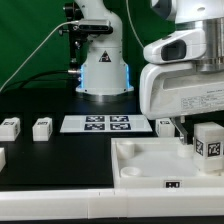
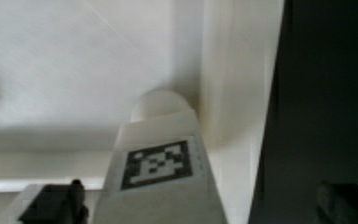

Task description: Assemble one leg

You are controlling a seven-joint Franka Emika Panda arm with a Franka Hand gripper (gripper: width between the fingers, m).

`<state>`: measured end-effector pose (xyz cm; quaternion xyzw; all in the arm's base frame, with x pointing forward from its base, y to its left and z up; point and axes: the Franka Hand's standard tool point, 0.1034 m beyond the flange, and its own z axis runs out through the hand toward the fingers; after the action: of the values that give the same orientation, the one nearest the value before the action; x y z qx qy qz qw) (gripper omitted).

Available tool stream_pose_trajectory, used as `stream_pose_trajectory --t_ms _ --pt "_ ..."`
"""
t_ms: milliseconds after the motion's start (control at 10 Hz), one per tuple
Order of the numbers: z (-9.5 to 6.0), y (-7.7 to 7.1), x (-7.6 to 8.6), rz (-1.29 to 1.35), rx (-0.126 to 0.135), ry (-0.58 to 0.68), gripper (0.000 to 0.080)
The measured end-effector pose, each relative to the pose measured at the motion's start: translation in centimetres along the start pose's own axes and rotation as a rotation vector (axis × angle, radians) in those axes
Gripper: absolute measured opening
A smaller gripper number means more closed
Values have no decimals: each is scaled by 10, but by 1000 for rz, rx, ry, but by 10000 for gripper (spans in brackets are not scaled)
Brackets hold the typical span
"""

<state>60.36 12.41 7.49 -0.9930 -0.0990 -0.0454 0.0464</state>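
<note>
A white leg (image 2: 163, 165) with a square tag on its face stands between my fingers in the wrist view, its far end against the white tabletop (image 2: 69, 70). My gripper (image 2: 197, 205) is open: both dark fingertips (image 2: 51, 205) stand clear of the leg's sides. In the exterior view the gripper (image 1: 193, 140) hangs over the far right part of the tabletop (image 1: 140, 165), with the tagged leg (image 1: 207, 150) upright beside it. Other legs lie on the black table at the left (image 1: 10, 127), (image 1: 42, 127) and behind the tabletop (image 1: 165, 125).
The marker board (image 1: 97, 123) lies flat behind the tabletop. The arm's white base (image 1: 103, 65) stands at the back centre. Another leg (image 1: 2, 157) shows at the exterior view's left edge. A green backdrop closes the rear.
</note>
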Motion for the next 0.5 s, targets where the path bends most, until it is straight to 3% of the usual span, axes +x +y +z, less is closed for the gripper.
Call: stream_pose_trajectory --t_ms 400,500 --pt "-1 11 0 -61 -6 -1 649" --pt "-1 11 0 -61 -6 -1 549"
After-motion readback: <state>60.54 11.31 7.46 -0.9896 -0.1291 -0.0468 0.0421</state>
